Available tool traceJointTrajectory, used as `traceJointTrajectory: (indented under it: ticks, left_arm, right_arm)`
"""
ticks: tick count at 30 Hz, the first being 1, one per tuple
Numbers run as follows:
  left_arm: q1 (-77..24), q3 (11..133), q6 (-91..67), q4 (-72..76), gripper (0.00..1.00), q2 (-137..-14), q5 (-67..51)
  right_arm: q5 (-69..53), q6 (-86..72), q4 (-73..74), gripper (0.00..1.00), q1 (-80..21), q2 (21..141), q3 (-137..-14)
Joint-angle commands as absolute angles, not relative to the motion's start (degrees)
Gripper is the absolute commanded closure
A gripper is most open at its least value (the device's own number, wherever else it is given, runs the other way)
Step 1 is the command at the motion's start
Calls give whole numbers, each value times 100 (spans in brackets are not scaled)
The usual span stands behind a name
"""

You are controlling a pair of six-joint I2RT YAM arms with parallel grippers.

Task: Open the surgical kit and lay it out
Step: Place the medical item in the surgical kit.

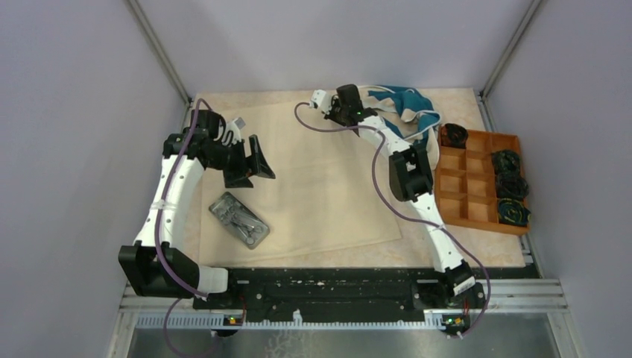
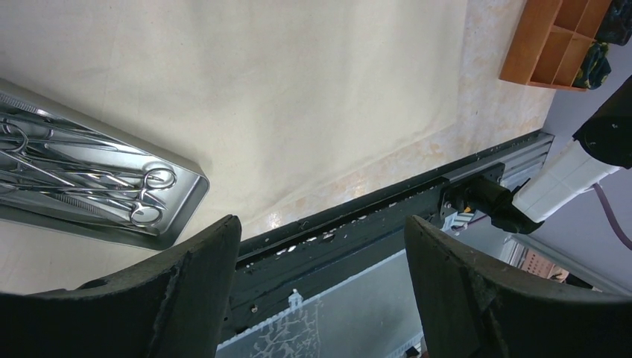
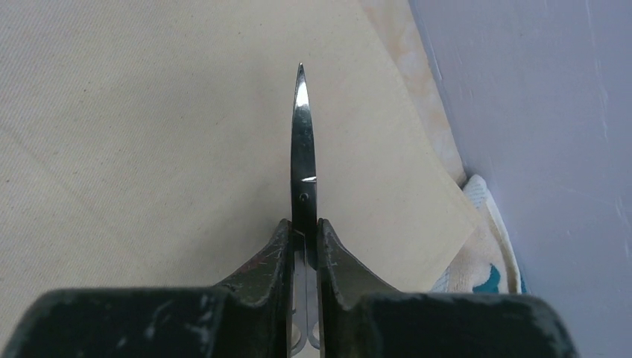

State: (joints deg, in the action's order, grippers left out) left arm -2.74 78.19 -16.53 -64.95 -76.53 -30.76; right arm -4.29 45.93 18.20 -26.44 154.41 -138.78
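Observation:
The beige cloth wrap lies spread flat on the table. The small steel tray sits on its near left part, holding several ring-handled instruments; the tray also shows in the left wrist view. My left gripper is open and empty, above the cloth just beyond the tray. My right gripper is shut on a pair of silver scissors, blades pointing forward, held above the cloth's far right corner.
An orange-brown compartment tray with dark items stands at the right. Teal-and-white fabric lies at the back right, beside the purple wall. The black front rail runs along the near edge.

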Motion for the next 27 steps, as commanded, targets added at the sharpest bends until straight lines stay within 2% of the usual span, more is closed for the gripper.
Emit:
traceJointTrajectory:
  ticks: [1,2,5,7,10,13,14,15,16,20,23,27]
  left_arm:
    - [-290,8023,-1589,-6559,14,-7667,-3068]
    - [-290,8002,-1595,-6558,14,-7652,-3070]
    - [-290,7944,-1644,-6553,14,-7605,-3076]
    - [-290,7919,-1688,-6557,14,-7565,-3066]
    - [-290,7862,-1794,-6553,14,-7486,-2928]
    - [-277,7858,-2011,-6551,13,-7511,-2724]
    - [-273,7857,-2106,-6556,13,-7533,-2634]
    - [-273,7845,-2213,-6568,13,-7552,-2514]
    - [-274,7836,-2327,-6592,13,-7569,-2378]
    - [-240,7571,-2881,-6588,13,-7480,-2005]
    - [-237,7187,-3359,-6452,14,-7228,-1645]
    - [-237,6632,-4098,-6485,17,-6925,-902]
  right_arm:
    - [-435,4532,1546,86,-2622,15726,-14239]
    - [-432,4520,1524,83,-2624,15738,-14242]
    - [-444,4467,1404,59,-2625,15732,-14251]
    - [-336,4348,1354,50,-2643,15672,-14296]
    - [-136,3953,1491,41,-2667,15486,-14601]
    - [-230,3055,1800,40,-2724,14997,-14731]
    - [-319,2578,1792,38,-2760,14671,-14512]
    - [-405,2033,1773,23,-2804,14329,-14198]
    - [-327,1674,1739,16,-2881,13994,-13834]
    - [113,805,2082,14,-3228,12760,-12575]
    - [265,535,2354,3,-3532,11829,-11356]
    - [-41,86,2082,1,-3816,10261,-9444]
